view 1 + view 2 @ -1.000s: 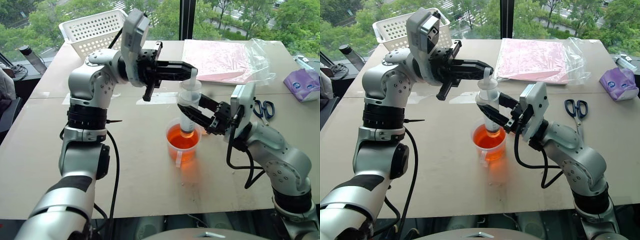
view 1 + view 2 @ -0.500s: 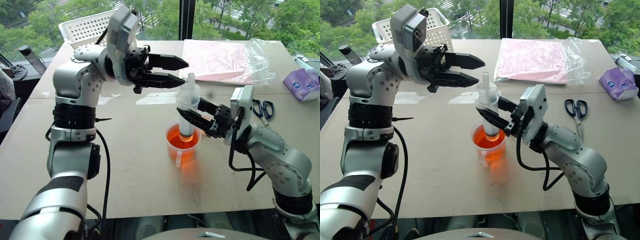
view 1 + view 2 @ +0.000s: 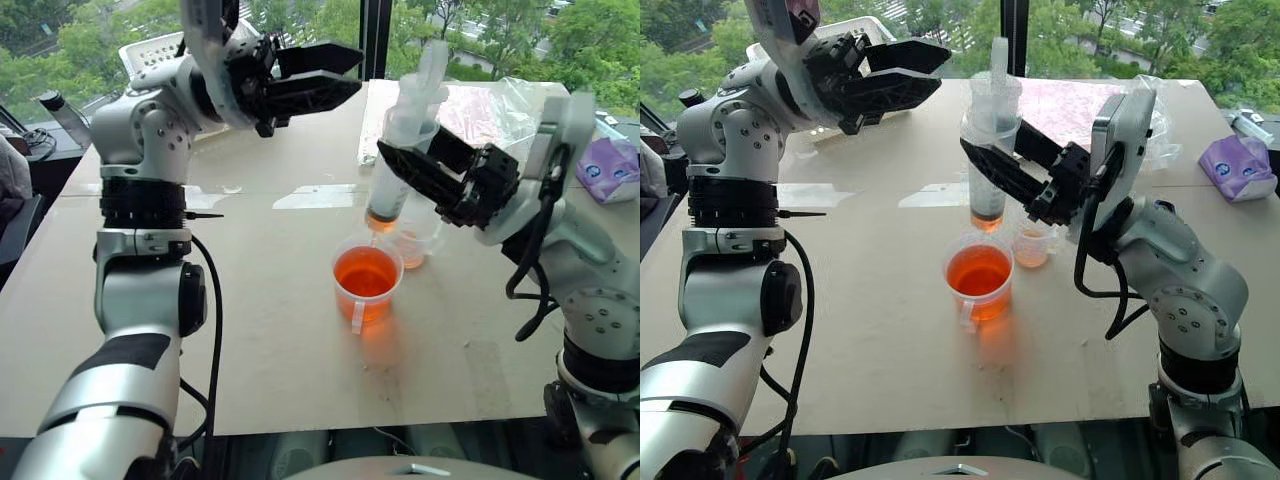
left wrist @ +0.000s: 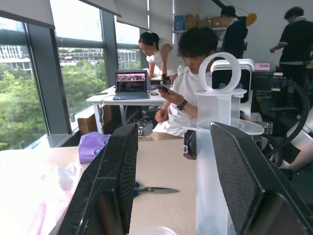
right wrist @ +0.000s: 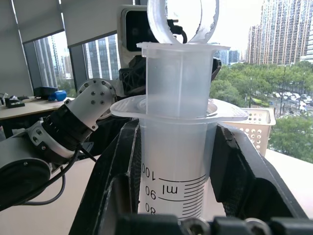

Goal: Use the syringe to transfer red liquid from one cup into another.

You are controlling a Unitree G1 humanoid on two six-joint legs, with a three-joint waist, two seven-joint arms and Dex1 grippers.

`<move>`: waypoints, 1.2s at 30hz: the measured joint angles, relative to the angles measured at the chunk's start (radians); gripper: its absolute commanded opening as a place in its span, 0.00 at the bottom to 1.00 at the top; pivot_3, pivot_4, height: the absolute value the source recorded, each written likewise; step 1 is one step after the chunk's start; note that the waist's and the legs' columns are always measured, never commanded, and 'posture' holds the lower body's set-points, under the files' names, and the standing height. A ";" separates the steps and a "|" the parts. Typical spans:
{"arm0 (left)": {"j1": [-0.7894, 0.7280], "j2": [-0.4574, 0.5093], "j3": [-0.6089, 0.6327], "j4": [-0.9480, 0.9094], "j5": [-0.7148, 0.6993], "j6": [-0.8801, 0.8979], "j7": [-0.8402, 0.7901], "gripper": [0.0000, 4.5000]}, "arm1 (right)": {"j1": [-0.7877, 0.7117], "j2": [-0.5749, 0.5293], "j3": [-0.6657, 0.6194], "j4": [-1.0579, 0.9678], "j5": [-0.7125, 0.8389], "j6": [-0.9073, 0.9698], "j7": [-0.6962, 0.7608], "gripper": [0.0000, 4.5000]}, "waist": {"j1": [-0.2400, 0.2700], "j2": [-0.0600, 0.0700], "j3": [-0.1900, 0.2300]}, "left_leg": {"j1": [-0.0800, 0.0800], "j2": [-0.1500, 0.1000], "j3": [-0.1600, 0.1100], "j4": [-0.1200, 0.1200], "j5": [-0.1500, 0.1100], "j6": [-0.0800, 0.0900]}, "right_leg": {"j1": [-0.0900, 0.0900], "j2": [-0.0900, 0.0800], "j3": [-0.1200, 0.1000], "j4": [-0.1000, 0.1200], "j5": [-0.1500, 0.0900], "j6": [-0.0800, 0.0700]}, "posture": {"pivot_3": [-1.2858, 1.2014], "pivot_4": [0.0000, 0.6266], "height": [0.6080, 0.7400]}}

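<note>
The right gripper (image 3: 1015,165) clamped the syringe (image 3: 989,150) by its barrel – tip hanging just above the handled beaker (image 3: 979,277), a little red liquid (image 3: 987,213) inside. The left gripper (image 3: 908,70) stood open, well above that beaker – the smaller cup (image 3: 1031,243) sat just beside it

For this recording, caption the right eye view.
Right end effector holds syringe above handled beaker; left end effector open.

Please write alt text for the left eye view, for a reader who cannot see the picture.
The right pincer holds a clear syringe upright above the table, its orange-stained tip over a handled beaker of red liquid and a smaller clear cup beside it. The left pincer hangs open and empty, apart from the syringe.
</note>
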 measured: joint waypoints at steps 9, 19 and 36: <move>-0.074 -0.083 0.006 0.131 0.089 -0.122 0.090 0.52 | 0.005 -0.085 -0.020 0.197 -0.134 -0.080 0.107 0.33 | 0.000 0.000 0.000 | -0.001 0.000 0.001 -0.001 0.000 0.000 | 0.000 0.000 0.001 0.000 0.000 0.000 | 0.52 0.24 1.00; -0.087 -0.207 -0.071 0.213 0.205 -0.235 0.112 0.52 | 0.067 -0.064 -0.031 0.241 -0.219 -0.143 0.157 0.33 | -0.001 0.000 0.000 | -0.002 0.000 0.001 -0.001 0.000 0.000 | -0.001 0.000 0.001 0.000 0.000 0.000 | 0.52 0.24 1.00; -0.150 -0.288 -0.027 0.286 0.197 -0.209 0.126 0.52 | 0.085 -0.040 -0.026 0.241 -0.271 -0.145 0.178 0.33 | -0.001 0.000 0.000 | -0.003 0.000 0.001 -0.001 0.000 0.000 | -0.002 0.000 0.001 0.000 0.000 0.000 | 0.52 0.24 1.00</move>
